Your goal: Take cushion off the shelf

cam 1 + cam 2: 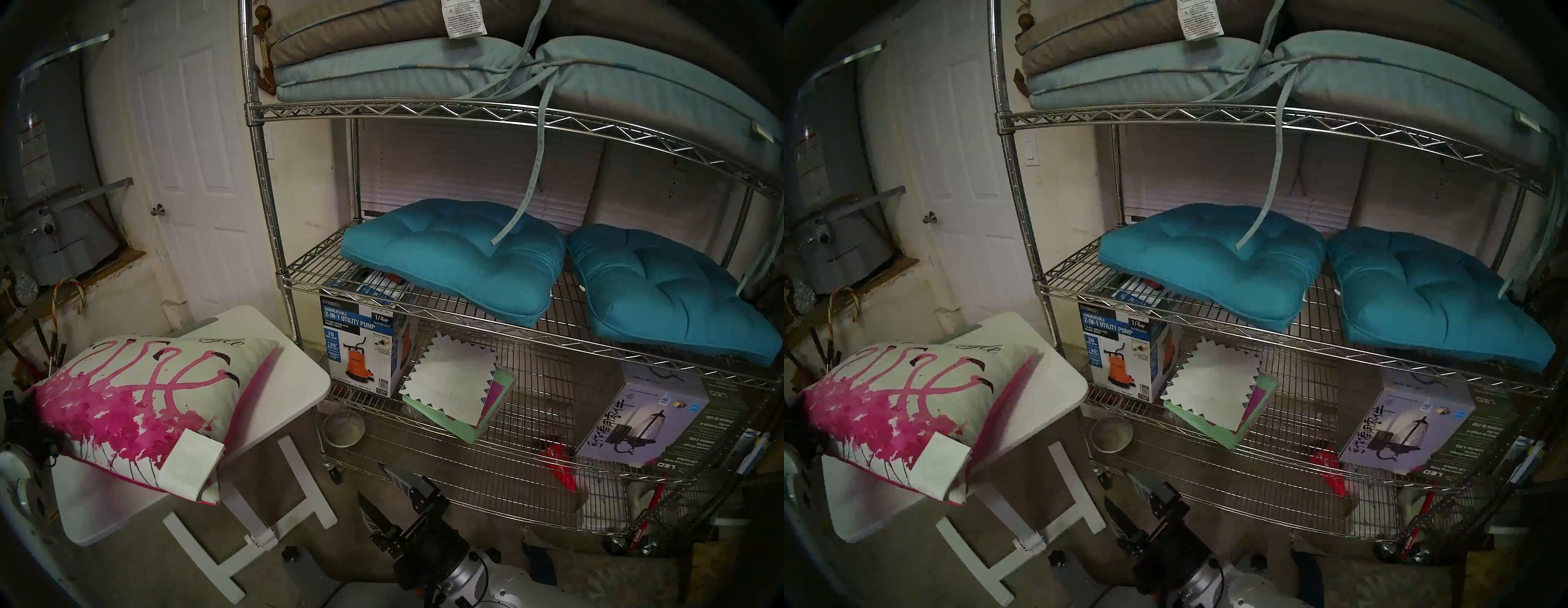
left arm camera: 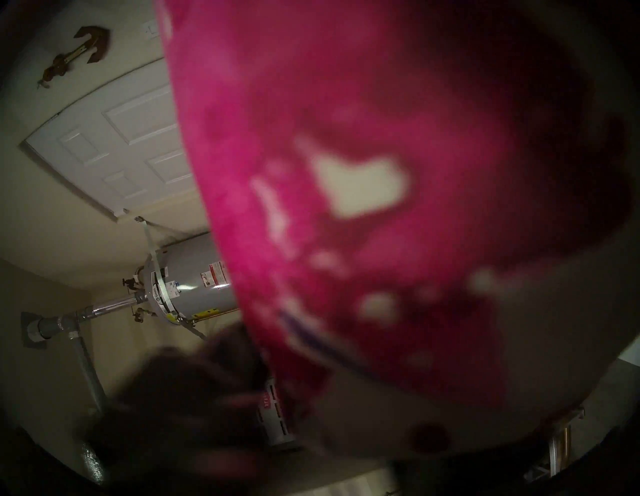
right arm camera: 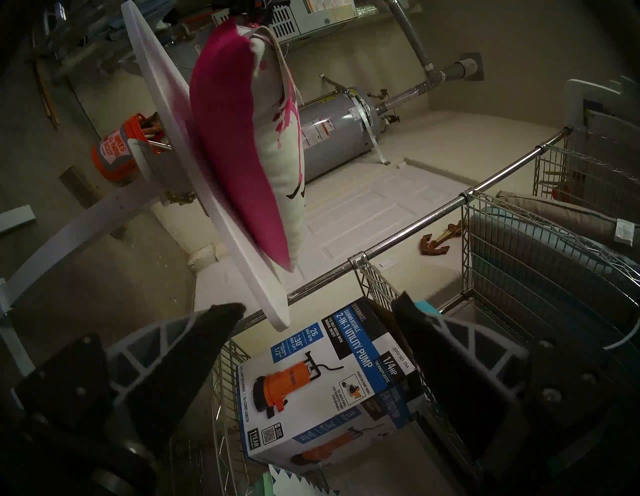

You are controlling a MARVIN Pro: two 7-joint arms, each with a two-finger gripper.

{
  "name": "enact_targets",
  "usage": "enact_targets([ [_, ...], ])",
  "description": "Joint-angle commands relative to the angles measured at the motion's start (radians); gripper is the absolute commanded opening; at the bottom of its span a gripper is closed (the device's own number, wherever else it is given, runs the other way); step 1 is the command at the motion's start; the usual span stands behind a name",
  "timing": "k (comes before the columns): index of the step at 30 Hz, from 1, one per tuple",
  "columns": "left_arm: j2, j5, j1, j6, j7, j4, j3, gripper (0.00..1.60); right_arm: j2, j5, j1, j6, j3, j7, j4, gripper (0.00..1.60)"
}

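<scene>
The cushion (image 1: 140, 407) sits at the lower left of the head view, off the shelf (image 1: 424, 111), leaning on the white table (image 1: 297, 373). The left gripper (image 1: 40, 433) is clamped on its left edge. The right gripper (image 1: 384, 494), bottom middle, has its jaws wide apart and holds nothing. The cushion looks soft, puffy and light. It will likely sag, so a pinch on a corner or edge seems best.
</scene>
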Motion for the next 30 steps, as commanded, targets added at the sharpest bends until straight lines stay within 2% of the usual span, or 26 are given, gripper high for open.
enact_targets([
  [1, 0.021, -0.011, -0.022, 0.009, -0.031, -0.017, -0.001, 1.6, -0.012, -0.002, 0.011, 0.011, -0.005, -0.01, -0.018, 1.6],
  [13, -0.015, -0.012, -0.043, 0.035, -0.134, -0.027, 0.0, 1.6, -0.007, 0.002, 0.025, 0.027, -0.022, -0.017, -0.015, 1.6],
  [24, -0.078, -0.011, -0.074, 0.111, -0.318, -0.074, 0.002, 1.6, -0.002, 0.007, 0.033, 0.044, -0.034, -0.025, -0.015, 1.6],
  [30, -0.125, -0.006, -0.058, 0.138, -0.385, -0.138, 0.023, 1.6, -0.001, 0.012, 0.038, 0.048, -0.041, -0.032, -0.008, 1.6],
])
